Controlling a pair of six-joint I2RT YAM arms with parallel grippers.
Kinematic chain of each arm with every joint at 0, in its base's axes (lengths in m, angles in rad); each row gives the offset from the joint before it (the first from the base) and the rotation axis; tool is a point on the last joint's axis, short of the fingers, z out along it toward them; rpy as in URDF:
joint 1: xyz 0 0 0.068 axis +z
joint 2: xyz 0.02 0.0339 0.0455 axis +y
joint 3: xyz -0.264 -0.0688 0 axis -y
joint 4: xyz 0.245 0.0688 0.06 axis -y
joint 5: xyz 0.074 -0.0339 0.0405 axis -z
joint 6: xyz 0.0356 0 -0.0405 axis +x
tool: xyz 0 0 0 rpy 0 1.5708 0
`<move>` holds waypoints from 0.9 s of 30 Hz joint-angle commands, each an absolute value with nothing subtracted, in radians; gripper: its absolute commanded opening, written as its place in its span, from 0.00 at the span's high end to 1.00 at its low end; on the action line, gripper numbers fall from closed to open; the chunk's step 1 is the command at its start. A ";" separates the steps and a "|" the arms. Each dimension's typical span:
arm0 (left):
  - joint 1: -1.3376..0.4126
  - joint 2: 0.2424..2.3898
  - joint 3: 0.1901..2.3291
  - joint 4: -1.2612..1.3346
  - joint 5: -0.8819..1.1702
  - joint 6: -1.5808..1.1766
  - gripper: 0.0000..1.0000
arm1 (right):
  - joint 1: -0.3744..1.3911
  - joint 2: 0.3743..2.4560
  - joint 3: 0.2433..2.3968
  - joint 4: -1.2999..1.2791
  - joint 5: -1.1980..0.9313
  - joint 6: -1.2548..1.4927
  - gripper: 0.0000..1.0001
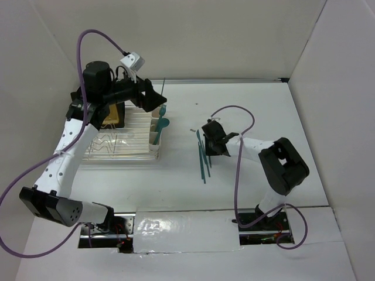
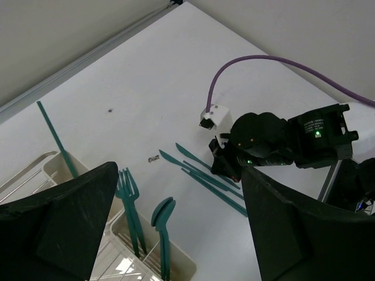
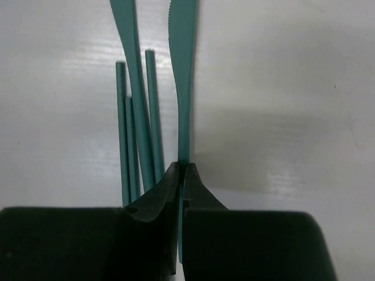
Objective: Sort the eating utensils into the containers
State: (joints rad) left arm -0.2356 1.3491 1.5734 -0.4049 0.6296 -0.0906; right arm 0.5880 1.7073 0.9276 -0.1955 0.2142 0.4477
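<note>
My right gripper (image 3: 183, 170) is shut on the handle of a teal knife (image 3: 183, 70) that lies flat on the white table. Beside it on the left lie several more teal utensils (image 3: 137, 117), seen from above as a loose bundle (image 1: 203, 161) just left of the right gripper (image 1: 212, 140). The cream-white containers (image 2: 186, 266) hold upright forks (image 2: 130, 199) and spoons (image 2: 162, 216). My left gripper (image 2: 176, 234) hangs open above them with nothing between its fingers (image 2: 293, 228). In the top view the left gripper (image 1: 153, 98) sits over the containers (image 1: 156, 140).
A wire dish rack (image 1: 117, 140) adjoins the containers on the left, with a tan-and-black board (image 1: 114, 117) standing in it. A small dark speck (image 2: 110, 109) and a tiny scrap (image 2: 153, 158) lie on the table. White walls enclose the table on three sides.
</note>
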 commanded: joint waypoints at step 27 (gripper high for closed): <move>-0.535 1.723 1.760 -0.419 0.406 -0.279 0.07 | 0.604 1.033 0.894 -0.094 -0.089 0.359 1.00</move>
